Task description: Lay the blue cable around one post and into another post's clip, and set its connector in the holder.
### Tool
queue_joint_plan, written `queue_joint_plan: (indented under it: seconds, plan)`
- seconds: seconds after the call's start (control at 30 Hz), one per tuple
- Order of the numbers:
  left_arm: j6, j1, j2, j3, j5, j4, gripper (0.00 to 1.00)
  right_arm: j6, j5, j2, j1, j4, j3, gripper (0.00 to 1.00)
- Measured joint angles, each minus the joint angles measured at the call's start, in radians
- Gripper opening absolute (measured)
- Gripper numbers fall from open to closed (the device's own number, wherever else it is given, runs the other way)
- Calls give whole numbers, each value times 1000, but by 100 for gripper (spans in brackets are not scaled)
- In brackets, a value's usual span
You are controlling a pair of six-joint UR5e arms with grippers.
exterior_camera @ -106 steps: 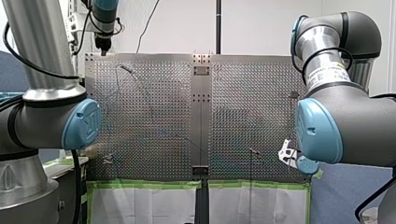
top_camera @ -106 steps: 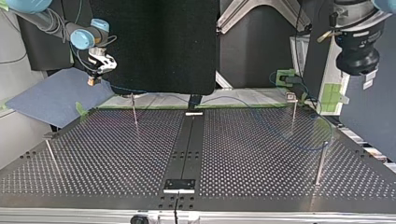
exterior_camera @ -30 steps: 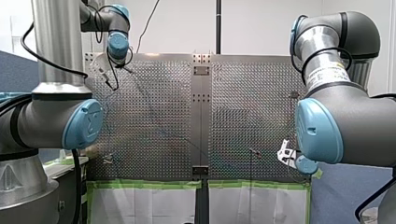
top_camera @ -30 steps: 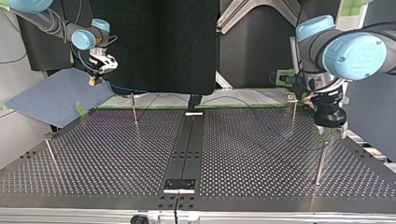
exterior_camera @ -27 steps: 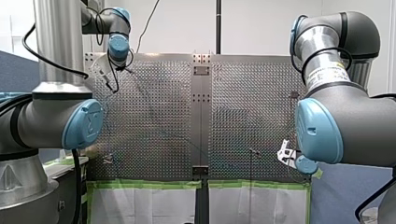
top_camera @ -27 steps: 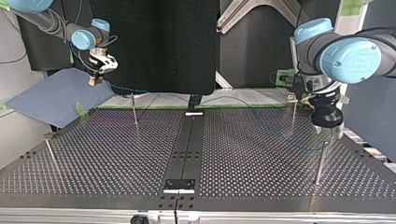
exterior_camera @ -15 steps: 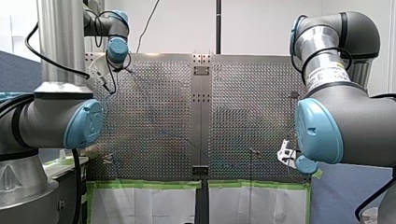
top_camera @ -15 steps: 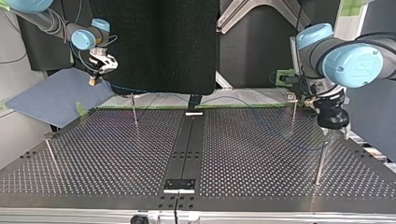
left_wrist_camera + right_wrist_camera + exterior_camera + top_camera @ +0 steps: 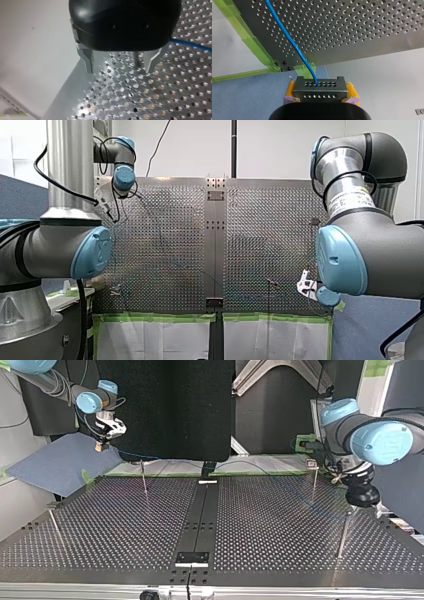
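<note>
My right gripper (image 9: 320, 89) is shut with its yellow pads (image 9: 290, 88) on the dark grey connector (image 9: 316, 93), held off the table's corner over a blue mat. The blue cable (image 9: 287, 35) runs from the connector across the perforated table (image 9: 362, 30). My left gripper (image 9: 120, 67) is open, its metal fingers (image 9: 87, 61) hanging just above the plate with a thin post (image 9: 136, 60) between them, nearer one finger. The cable (image 9: 192, 43) passes beside that finger. In the top view my left gripper (image 9: 365, 502) hovers by the tall post (image 9: 344, 532) at the right.
Further thin posts stand on the table in the top view (image 9: 143, 477) (image 9: 314, 482) (image 9: 54, 525). A black bracket (image 9: 192, 557) sits on the centre strip. A green-taped fixture (image 9: 306, 442) stands behind the table. Green tape edges the table (image 9: 160, 317).
My left arm has swung down from above, then toward the top view's right and closer to the plate by the tall post. My right gripper has kept still with the connector.
</note>
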Motion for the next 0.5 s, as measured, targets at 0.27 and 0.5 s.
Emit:
queue_joint_plan:
  seconds: [0.27,0.5]
  plan:
    - [9,20,-3,59,-23,-1,100,0,0,-1,0,0,0,0]
    - [14,64,-3,112,-16,-50,100,0,0,-1,1,-1,0,0]
